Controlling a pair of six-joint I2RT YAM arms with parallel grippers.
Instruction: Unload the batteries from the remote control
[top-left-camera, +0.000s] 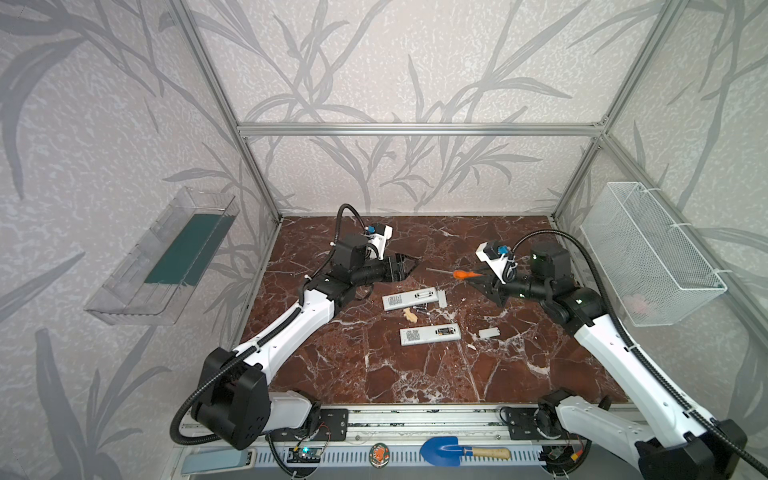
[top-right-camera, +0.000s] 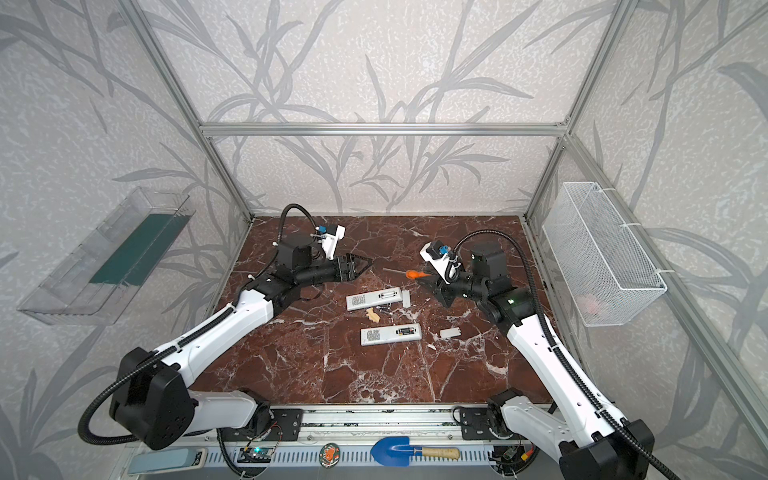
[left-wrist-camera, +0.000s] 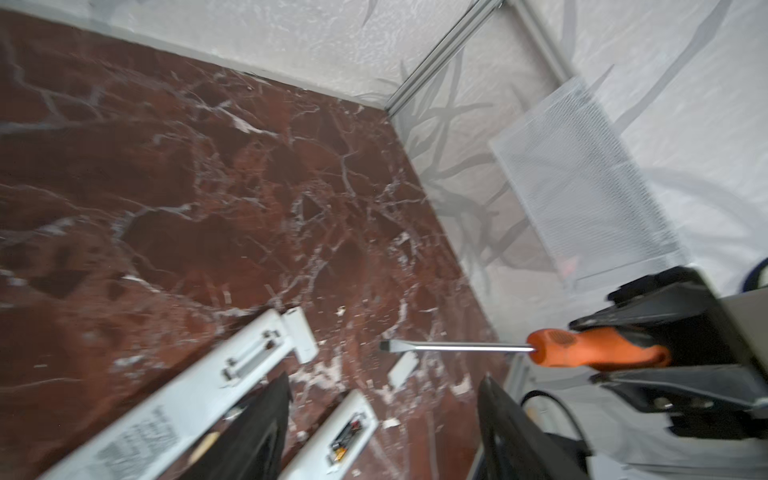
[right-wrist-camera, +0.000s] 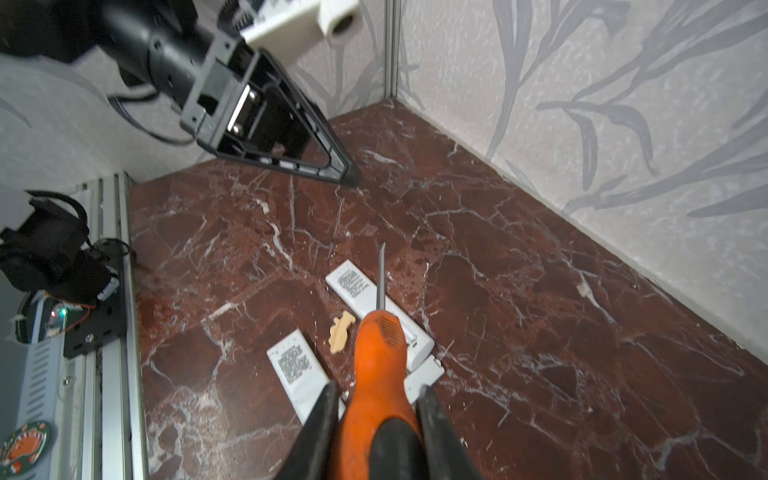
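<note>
Two white remote controls lie back up on the marble table. The far remote (top-left-camera: 409, 300) (top-right-camera: 374, 299) (left-wrist-camera: 187, 395) has a bare compartment, and tiny dark bits (top-left-camera: 420, 307) (top-right-camera: 384, 308) lie loose beside it. The near remote (top-left-camera: 430, 333) (top-right-camera: 390, 334) (right-wrist-camera: 297, 370) holds batteries (top-left-camera: 445, 331) (left-wrist-camera: 347, 436) in its open bay. My left gripper (top-left-camera: 409, 266) (top-right-camera: 365, 264) (left-wrist-camera: 384, 378) hovers open and empty behind the far remote. My right gripper (top-left-camera: 478, 284) (right-wrist-camera: 379, 390) is shut on an orange screwdriver (top-left-camera: 465, 274) (right-wrist-camera: 380, 353), whose blade points left over the far remote.
Two small white covers (top-left-camera: 441, 298) (top-left-camera: 490, 332) and a beige scrap (top-left-camera: 410, 315) lie by the remotes. A white mesh basket (top-left-camera: 648, 253) hangs on the right wall, a clear tray (top-left-camera: 162, 257) on the left. A blue trowel (top-left-camera: 440, 451) lies past the front rail.
</note>
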